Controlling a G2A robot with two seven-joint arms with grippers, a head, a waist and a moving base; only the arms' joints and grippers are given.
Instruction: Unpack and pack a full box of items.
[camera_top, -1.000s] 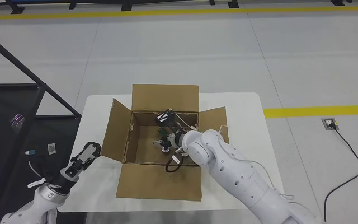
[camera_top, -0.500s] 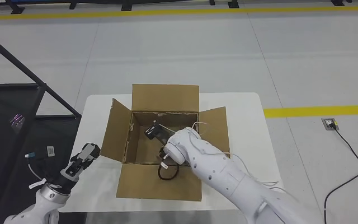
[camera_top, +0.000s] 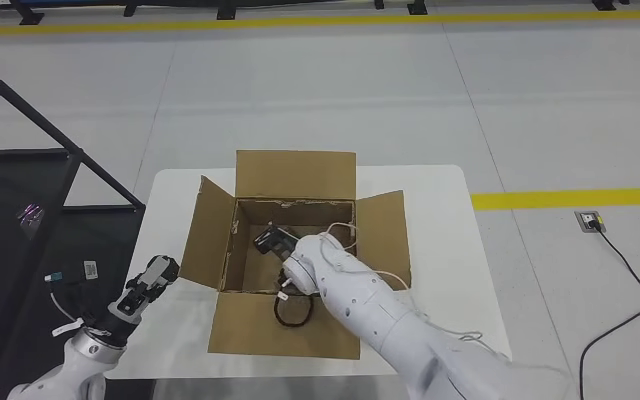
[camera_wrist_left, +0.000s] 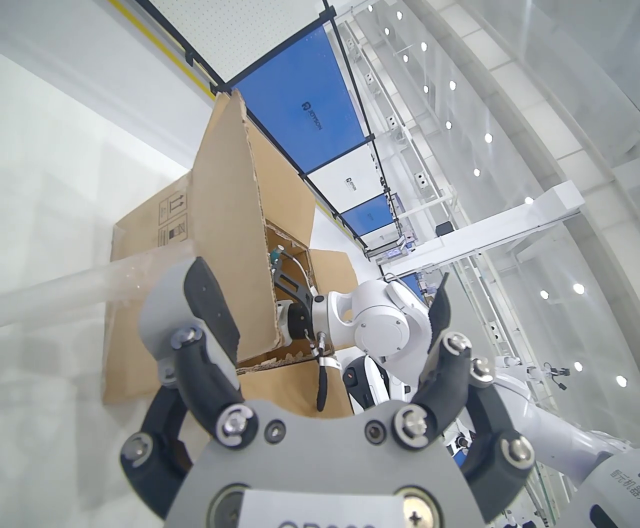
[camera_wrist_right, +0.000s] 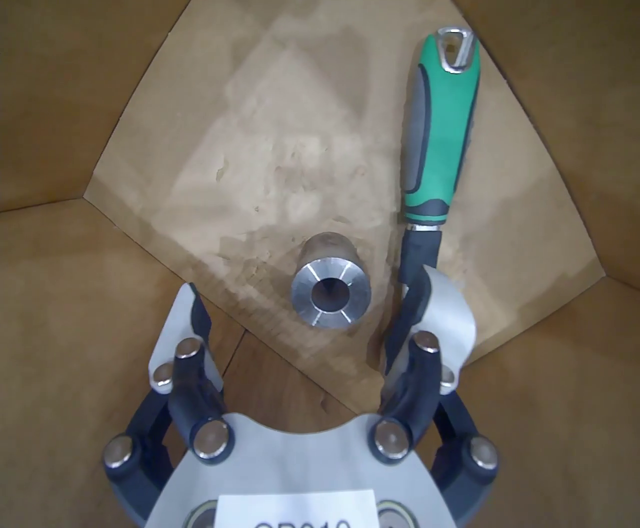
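Nearest the robot, the left jaws hang spread and hold nothing, over the near left corner of the worktop and right beside the box's left flap. They take no part in the work at this moment.

Next comes the box itself, a cardboard one standing in the middle of the worktop with all four flaps folded outward. The right arm crosses its near edge and points down inside. The right jaws are low in the box, spread wide and gripping nothing.

Just beyond their tips a short metal cylinder stands on end on the box floor, roughly in line with the gap between them. Beside it lies a green-handled tool, its dark end close by one jaw; whether they touch I cannot tell. Farther on are the bare cardboard floor and the far walls.

As a judgement, the task is somewhere in its middle. Two items are in the box and neither is held. From this moment alone I cannot say whether they wait to be lifted out or have been put back. The cylinder looks like the item in hand, since the jaws are set around its line.
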